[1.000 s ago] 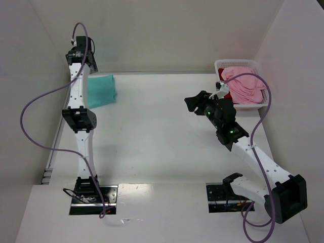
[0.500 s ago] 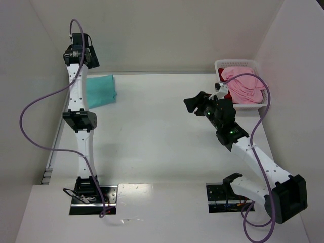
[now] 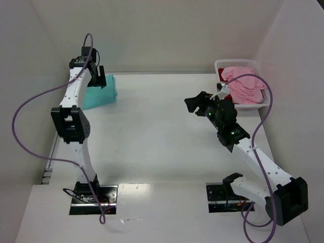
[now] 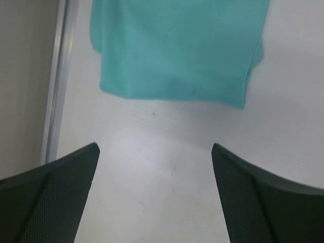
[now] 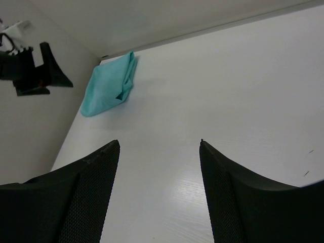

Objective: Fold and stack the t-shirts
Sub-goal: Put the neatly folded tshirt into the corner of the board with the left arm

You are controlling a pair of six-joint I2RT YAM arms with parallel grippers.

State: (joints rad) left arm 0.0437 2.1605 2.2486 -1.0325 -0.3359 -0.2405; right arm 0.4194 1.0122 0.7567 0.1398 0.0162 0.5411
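Note:
A folded teal t-shirt (image 3: pixel 103 91) lies flat at the table's back left. My left gripper (image 3: pixel 97 77) hovers over its near-left edge, open and empty. In the left wrist view the teal t-shirt (image 4: pixel 177 50) fills the top, beyond the spread fingertips (image 4: pixel 76 172) of the left gripper (image 4: pixel 155 145), with bare table between them. A crumpled pink t-shirt (image 3: pixel 244 85) fills the white basket (image 3: pixel 238 63), and a bit of dark red t-shirt (image 3: pixel 223 84) shows beneath it. My right gripper (image 3: pixel 195 104) hangs open above mid-table, left of the basket. It (image 5: pixel 159 142) faces the distant teal t-shirt (image 5: pixel 109 83).
White walls close in the table at the back, left and right. A metal rail (image 4: pixel 55 76) runs along the table's left edge beside the teal shirt. The left gripper (image 5: pixel 35 66) shows at the far left of the right wrist view.
The left wrist swung down and rightward from beside the wall to above the teal t-shirt, its jaws widening. The right gripper opened slightly wider and hardly shifted.

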